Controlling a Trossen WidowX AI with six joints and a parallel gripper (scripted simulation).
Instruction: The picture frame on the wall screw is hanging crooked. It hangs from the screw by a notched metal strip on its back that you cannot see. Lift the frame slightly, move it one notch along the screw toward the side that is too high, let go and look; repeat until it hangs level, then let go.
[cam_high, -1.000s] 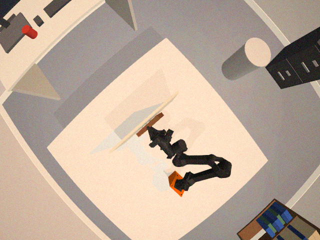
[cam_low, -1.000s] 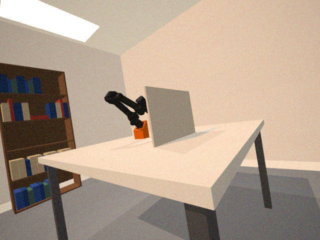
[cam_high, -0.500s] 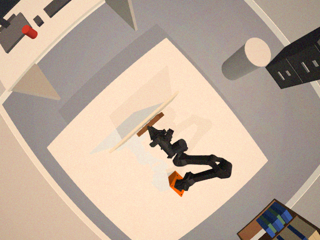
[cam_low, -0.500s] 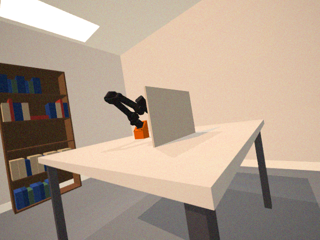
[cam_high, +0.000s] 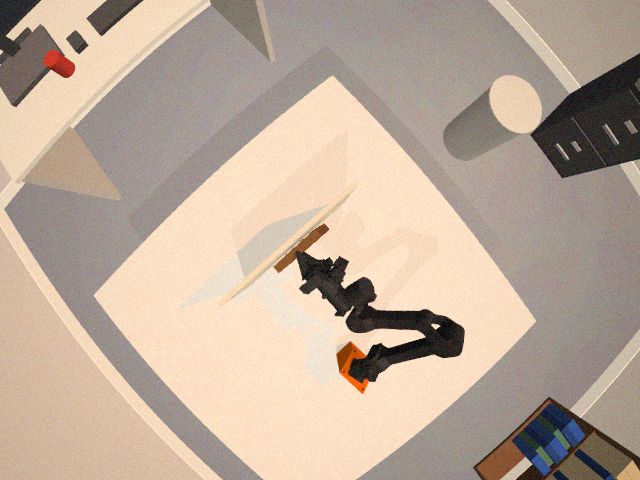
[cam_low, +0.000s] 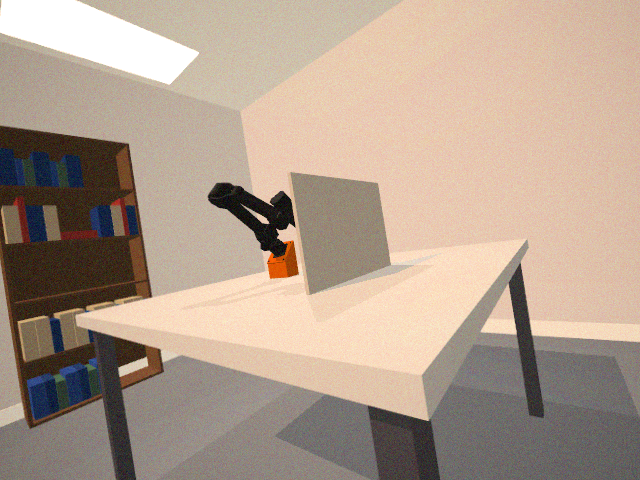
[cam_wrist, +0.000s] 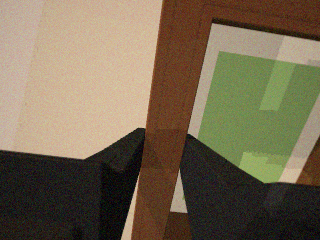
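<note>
Black two-finger gripper (cam_high: 298, 254) (cam_wrist: 162, 138) pinches one bar of the brown wooden picture frame (cam_high: 301, 248) (cam_wrist: 172, 75), fingers on either side of it. Frame hangs in front of the upright pale panel (cam_high: 289, 242) (cam_low: 341, 232), on the robot's side. In the wrist view its green picture (cam_wrist: 250, 110) sits inboard of the right-hand finger. Screw and notched strip hidden; seating probably unverifiable from here. Risk: too high a lift could unhook the strip; too small a lift could snag a notch and twist the bar.

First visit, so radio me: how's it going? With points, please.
Fingers shut on picture frame's (cam_high: 301, 248) (cam_wrist: 175, 75) side. Frame before upright panel (cam_high: 341, 197) (cam_low: 341, 232). Nothing visible blocking.
</note>
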